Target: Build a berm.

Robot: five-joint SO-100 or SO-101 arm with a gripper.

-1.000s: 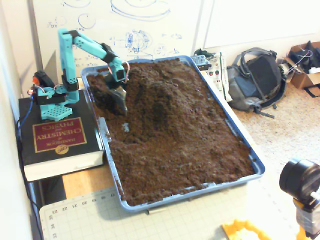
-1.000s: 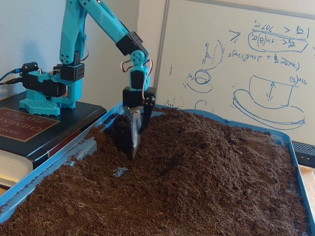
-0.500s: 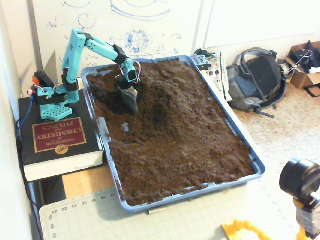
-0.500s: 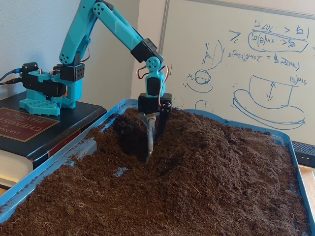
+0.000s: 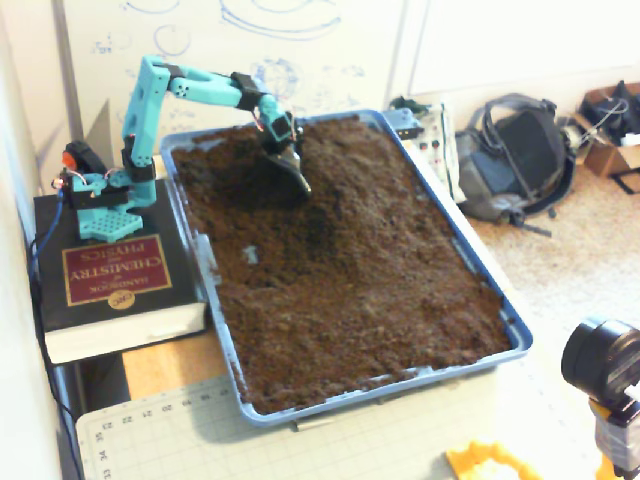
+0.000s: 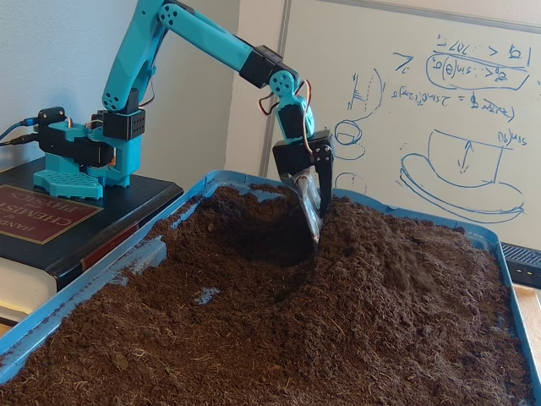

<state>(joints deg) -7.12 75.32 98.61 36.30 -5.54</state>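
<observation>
Two fixed views of one turquoise arm (image 5: 195,85) over a blue plastic tray (image 5: 515,335) filled with dark brown, crumbly soil. The high view shows the whole tray, its rounded rim and the arm's base standing on a thick dark book (image 5: 110,275), beside which lie a pale cutting mat (image 5: 160,430), a grey backpack (image 5: 510,160) and a whiteboard (image 5: 250,40). The low view shows relief instead: the berm (image 6: 397,262) rises as a rounded hump with sloping, granular sides just to the right of the pincer (image 6: 311,222), and a scooped hollow (image 6: 254,233) lies to its left. In the high view the berm (image 5: 345,180) reads only as a slightly lighter swell right of the pincer (image 5: 298,180). The pincer carries a flat, grey scoop-like blade, tip touching the soil at the foot of the mound; whether it is clenched or released cannot be told. A bare blue patch (image 6: 205,295) of tray floor shows in front of the pincer
</observation>
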